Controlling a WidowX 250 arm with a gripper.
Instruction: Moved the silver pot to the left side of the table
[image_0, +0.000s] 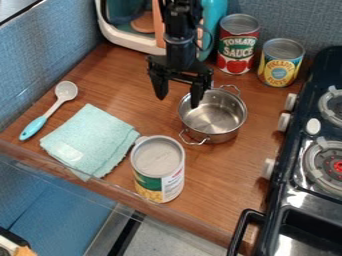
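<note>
Jaws parted wide with nothing between them that I can make out, my gripper hangs at the pot's upper-left rim, one finger over the bowl and the other outside it; I can't tell how high the tips sit. Across the wooden table, I have the stove off to the right and the folded cloth out to the left, on the side I need. My silver pot sits upright between them, so I judge the step in hand to be the grasp, with the carry not yet begun. Next I'd lower with the rim between the fingers, close, check the hold, then lift and go left. The big can stands near the pot's lower-left side, so I'd swing above it, and set down away from the spoon.
</note>
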